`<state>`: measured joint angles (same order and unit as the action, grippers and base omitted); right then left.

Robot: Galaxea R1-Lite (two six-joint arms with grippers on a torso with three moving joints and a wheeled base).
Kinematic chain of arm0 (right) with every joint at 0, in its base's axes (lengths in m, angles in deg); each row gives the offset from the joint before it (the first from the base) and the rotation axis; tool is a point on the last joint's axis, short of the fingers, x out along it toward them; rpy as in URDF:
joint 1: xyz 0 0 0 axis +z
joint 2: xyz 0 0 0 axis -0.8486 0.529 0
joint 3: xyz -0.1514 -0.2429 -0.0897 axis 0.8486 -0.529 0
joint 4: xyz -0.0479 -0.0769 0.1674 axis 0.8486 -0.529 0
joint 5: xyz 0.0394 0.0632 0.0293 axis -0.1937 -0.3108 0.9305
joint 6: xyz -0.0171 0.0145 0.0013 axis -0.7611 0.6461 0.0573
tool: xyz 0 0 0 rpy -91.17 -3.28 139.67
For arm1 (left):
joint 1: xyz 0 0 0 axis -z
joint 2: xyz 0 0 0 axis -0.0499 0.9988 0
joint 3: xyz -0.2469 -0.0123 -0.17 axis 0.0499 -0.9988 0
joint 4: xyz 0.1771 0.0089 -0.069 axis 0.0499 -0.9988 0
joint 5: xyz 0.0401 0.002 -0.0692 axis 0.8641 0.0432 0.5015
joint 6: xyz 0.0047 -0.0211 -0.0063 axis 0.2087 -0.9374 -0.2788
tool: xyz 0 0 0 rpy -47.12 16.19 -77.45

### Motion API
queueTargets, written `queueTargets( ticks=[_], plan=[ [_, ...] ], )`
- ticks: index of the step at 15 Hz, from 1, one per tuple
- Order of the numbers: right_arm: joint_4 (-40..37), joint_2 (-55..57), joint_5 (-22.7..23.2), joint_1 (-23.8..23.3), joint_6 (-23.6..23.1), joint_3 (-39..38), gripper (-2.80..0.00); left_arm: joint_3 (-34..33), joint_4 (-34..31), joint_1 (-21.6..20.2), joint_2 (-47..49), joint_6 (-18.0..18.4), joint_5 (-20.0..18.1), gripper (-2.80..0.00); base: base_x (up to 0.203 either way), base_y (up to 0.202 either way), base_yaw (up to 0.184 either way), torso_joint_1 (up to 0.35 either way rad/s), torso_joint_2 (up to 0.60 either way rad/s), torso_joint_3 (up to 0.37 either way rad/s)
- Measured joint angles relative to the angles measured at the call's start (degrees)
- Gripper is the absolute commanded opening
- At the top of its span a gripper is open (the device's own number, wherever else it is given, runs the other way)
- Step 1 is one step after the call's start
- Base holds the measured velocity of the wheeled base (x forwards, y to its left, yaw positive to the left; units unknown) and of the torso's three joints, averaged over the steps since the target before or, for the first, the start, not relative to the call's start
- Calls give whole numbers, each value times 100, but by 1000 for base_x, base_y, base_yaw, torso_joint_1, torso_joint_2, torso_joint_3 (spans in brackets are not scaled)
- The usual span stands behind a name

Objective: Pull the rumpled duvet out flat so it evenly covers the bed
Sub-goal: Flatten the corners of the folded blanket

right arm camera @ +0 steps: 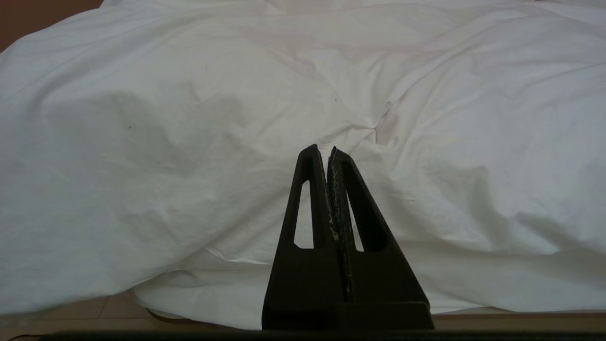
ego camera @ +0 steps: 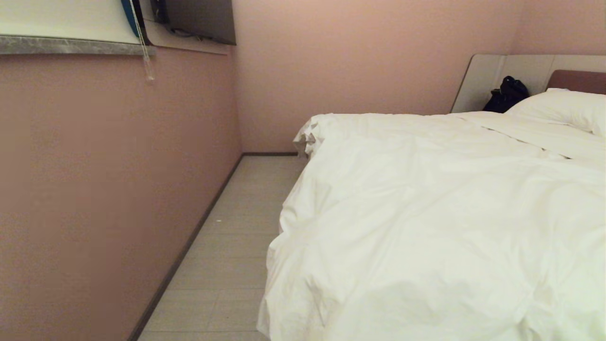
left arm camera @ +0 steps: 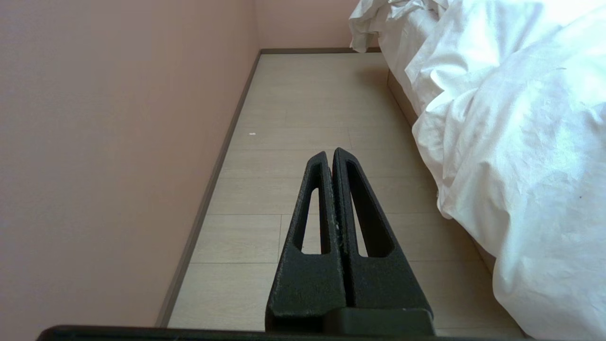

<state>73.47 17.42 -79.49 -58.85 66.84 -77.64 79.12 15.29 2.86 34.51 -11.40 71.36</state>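
The puffy white duvet (ego camera: 426,213) lies wrinkled over the bed and hangs off its near-left corner; a bunched corner (ego camera: 307,137) sticks out at the far left. The bed's brown headboard (ego camera: 577,78) shows at the far right. My left gripper (left arm camera: 330,152) is shut and empty, held over the floor beside the duvet (left arm camera: 511,132) and the bed base (left arm camera: 402,102). Facing the draped duvet (right arm camera: 236,118), my right gripper (right arm camera: 322,149) is shut on nothing and apart from the fabric. Neither arm shows in the head view.
A narrow aisle of pale plank floor (ego camera: 236,237) runs between the pink wall (ego camera: 104,189) and the bed. A white pillow (ego camera: 563,109) and a dark bag (ego camera: 506,94) sit at the head end. A sill with a hanging cord (ego camera: 144,52) is up left.
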Motion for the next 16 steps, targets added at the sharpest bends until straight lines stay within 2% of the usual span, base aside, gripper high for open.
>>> queueTargets(
  ticks=[10, 14, 16],
  plan=[
    [-74, 0, -13, 0, -90, 102, -280, 0, 0, 0, 0, 8, 1, -280, 0, 0, 0, 0, 0, 0],
    [-401, 99, 11, 0, 86, 975, -280, 0, 0, 0, 0, 0, 0, -280, 0, 0, 0, 0, 0, 0],
    [-654, 319, -37, 0, 278, 1176, -280, 0, -2, 0, 0, 0, -2, -280, 0, 0, 0, 0, 0, 0]
  ],
)
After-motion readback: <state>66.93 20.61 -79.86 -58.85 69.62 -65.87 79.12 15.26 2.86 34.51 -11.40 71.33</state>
